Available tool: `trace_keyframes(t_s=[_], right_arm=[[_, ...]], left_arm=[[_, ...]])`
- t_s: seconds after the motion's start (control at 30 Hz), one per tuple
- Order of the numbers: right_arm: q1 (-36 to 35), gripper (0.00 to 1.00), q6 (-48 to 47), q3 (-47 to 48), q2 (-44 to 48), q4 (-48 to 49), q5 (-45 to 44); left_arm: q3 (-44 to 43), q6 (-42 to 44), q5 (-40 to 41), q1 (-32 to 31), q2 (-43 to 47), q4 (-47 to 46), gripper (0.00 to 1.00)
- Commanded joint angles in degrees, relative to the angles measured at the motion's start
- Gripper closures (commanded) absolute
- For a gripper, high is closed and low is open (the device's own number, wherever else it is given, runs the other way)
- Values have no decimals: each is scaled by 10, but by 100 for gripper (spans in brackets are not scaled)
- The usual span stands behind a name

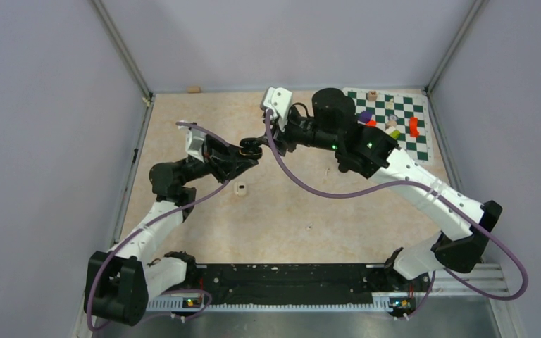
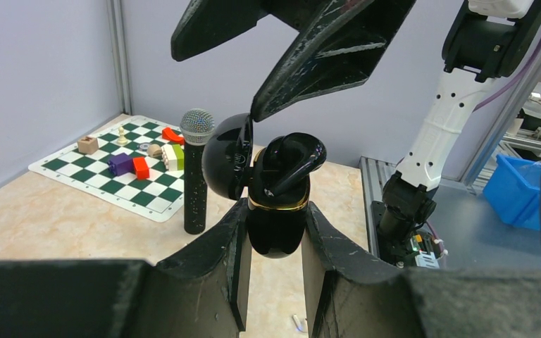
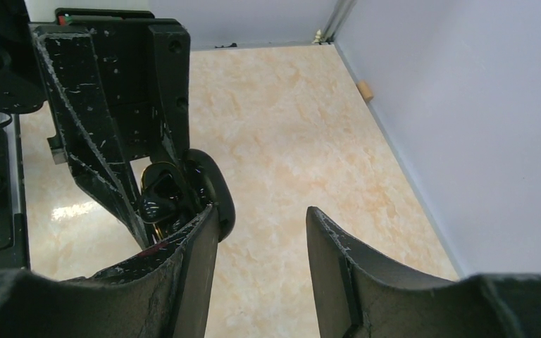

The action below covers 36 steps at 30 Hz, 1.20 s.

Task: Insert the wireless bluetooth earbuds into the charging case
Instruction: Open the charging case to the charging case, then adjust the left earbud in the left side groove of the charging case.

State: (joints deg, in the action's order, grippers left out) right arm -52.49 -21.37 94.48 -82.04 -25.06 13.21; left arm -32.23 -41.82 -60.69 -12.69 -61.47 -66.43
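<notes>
Beige table [image 1: 310, 211]. Left gripper [image 2: 276, 208] clamped narrow on black charging case [image 2: 275, 236], held upright above table centre, lid [image 2: 224, 155] hinged open. Right gripper [image 3: 262, 211] half apart, holding nothing, 1 finger against lid. 1 black earbud [image 2: 292, 158] protrudes from case top.

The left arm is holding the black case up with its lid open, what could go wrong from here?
1. The black earbud stands proud of the charging case, seemingly not fully seated; a nudge might tip it out.
2. One finger of the open right gripper sits right beside the open lid; pushing there could shut it on the raised bud.
3. The left gripper pinches only the case's lower body; sideways force may twist it loose.
</notes>
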Motion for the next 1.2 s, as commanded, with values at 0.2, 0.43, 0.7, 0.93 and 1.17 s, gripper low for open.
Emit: trace_keyframes(t_s=[0.2, 0.43, 0.7, 0.93, 1.17], right_arm=[[-4, 51, 20, 8, 1, 36, -29], [-5, 53, -8, 49, 20, -26, 70], [-5, 53, -49, 37, 24, -39, 101], [-19, 50, -89, 14, 22, -41, 101], [-34, 47, -91, 1, 15, -21, 64]], left_arm=[[4, 4, -3, 0, 16, -23, 100], [3, 3, -4, 0, 14, -23, 100], [2, 1, -6, 0, 12, -22, 100], [1, -1, -6, 0, 9, -23, 100], [1, -3, -6, -1, 9, -24, 100]])
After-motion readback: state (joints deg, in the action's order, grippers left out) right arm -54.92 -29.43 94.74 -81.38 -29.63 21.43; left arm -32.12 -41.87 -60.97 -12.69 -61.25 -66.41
